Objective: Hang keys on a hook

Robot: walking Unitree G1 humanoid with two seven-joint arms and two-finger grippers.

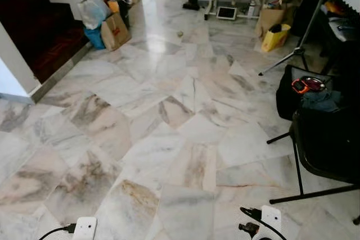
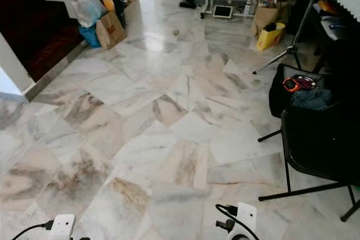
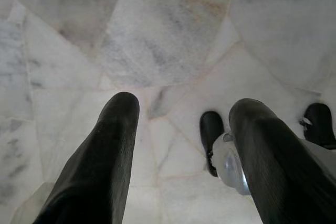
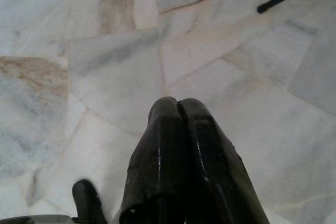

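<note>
Both arms hang low over a marble floor (image 1: 169, 116). In the left wrist view, my left gripper (image 3: 181, 109) points down at the tiles, its two black fingers (image 3: 118, 124) spread wide with nothing between them. My right gripper (image 4: 178, 103) also points at the floor, its fingers pressed together, and nothing can be seen held in them. The white wrist housings (image 1: 84, 229) sit at the bottom edge of the eye views. A small orange and black thing (image 1: 307, 85) lies on dark cloth at the right; what it is I cannot tell.
A black folding chair (image 1: 326, 139) with dark bags stands at the right, and a tripod leg (image 1: 292, 54) runs behind it. Paper and plastic bags (image 1: 107, 21) stand by a dark red step (image 1: 50, 43) at the back left. Further back is a yellow bag (image 1: 275, 36).
</note>
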